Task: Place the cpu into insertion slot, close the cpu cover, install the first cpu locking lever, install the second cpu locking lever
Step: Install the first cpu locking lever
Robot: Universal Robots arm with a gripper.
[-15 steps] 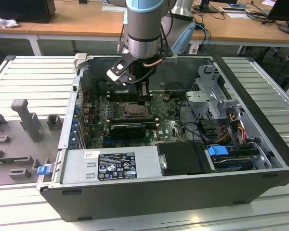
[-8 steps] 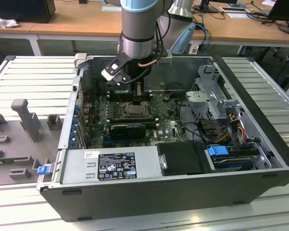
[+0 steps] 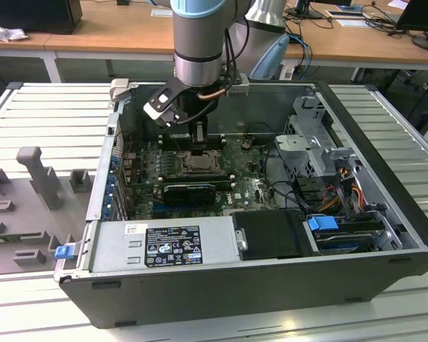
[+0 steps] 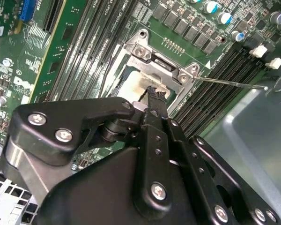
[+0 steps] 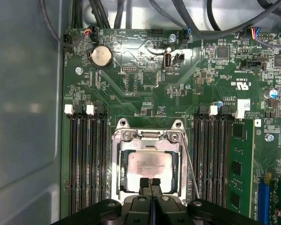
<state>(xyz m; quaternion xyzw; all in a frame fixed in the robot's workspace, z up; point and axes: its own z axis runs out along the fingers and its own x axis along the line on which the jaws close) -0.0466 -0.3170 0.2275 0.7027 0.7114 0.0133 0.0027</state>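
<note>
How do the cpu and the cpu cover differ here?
The cpu is a solid square plate; the cpu cover is a brighter frame with a window. The cpu lies inside; the cpu cover rings it. Both are square and metallic.

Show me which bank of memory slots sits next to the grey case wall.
This bank, in the first wrist view: it borders the wall. The other bank lies across the chip, beside the thin wire lever.
</note>
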